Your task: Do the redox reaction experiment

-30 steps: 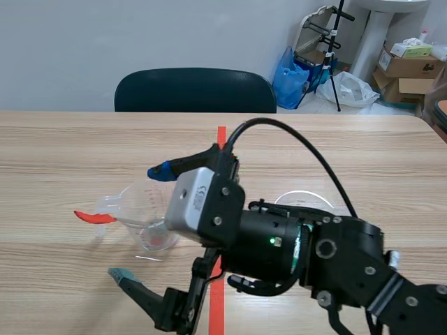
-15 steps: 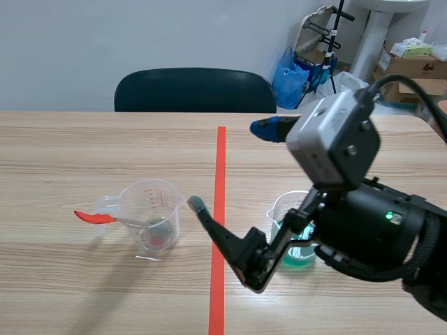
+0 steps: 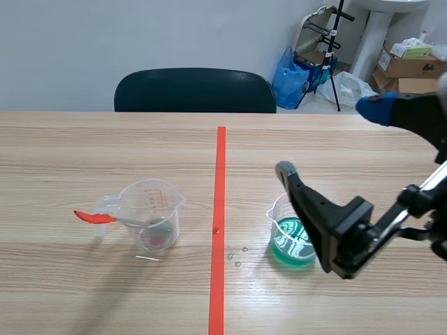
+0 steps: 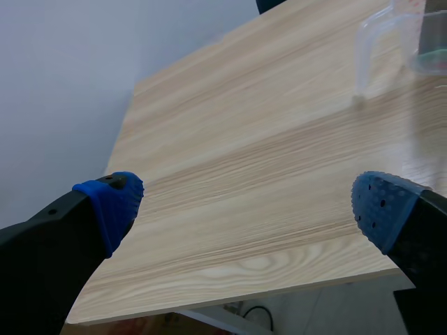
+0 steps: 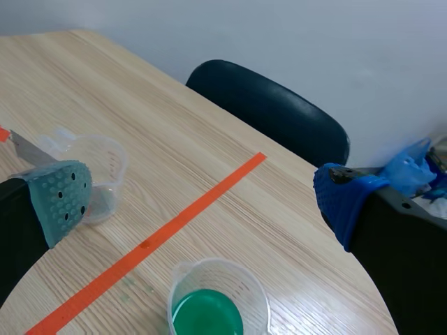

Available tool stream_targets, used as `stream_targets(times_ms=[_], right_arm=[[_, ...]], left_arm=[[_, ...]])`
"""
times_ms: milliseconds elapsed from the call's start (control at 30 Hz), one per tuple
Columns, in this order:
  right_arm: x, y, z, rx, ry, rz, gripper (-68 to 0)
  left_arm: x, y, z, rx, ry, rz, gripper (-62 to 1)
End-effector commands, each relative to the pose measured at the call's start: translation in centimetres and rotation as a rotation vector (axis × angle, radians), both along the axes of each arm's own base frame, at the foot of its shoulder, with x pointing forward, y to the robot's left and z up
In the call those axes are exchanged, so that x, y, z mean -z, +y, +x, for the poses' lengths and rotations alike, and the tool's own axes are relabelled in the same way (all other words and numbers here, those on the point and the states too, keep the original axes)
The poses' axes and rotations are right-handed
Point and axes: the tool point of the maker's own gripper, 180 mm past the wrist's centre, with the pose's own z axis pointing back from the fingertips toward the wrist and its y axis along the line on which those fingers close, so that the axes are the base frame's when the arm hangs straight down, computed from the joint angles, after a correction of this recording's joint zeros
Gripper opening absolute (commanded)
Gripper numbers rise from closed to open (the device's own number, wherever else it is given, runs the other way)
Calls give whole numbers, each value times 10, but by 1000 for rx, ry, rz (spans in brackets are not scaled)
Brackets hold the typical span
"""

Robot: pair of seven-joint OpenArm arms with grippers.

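A clear measuring cup [image 3: 150, 213] stands left of the red tape line, with a red-handled spoon [image 3: 94, 217] resting in it. Right of the line is a small beaker of green liquid [image 3: 292, 237]. My right gripper [image 3: 331, 139] hangs open above and to the right of the beaker, holding nothing. In the right wrist view the gripper [image 5: 201, 197] is spread wide, with the green beaker [image 5: 216, 307] beneath it and the clear cup [image 5: 94, 171] by its grey-green pad. My left gripper [image 4: 244, 206] is open over bare table, with part of a clear cup [image 4: 370, 42] far ahead.
A few small drops or bits [image 3: 237, 255] lie on the table between the tape line [image 3: 219, 209] and the beaker. A dark chair [image 3: 194, 89] stands behind the far edge. The table's corner and edge [image 4: 209, 307] lie just under my left gripper.
My right arm has swung from over the clear cup, across the tape line, to the right side. The green beaker, partly hidden before, now shows more fully. Cup and spoon have not moved.
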Motion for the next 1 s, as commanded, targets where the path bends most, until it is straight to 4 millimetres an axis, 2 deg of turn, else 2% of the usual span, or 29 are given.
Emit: stream_targets(times_ms=[0,200,333,967], right_arm=[[-14,-3,2,6,-32,25,4],[-21,-26,8,85,3,19,4],[-24,-37,12,117,5,25,4],[-24,-37,12,117,7,25,4]], left_arm=[[-7,3,4,18,-15,7,14],[-16,22,12,-30,-53,-30,14],[-17,23,16,-20,-55,-28,14],[-16,24,15,-21,-52,-26,14]])
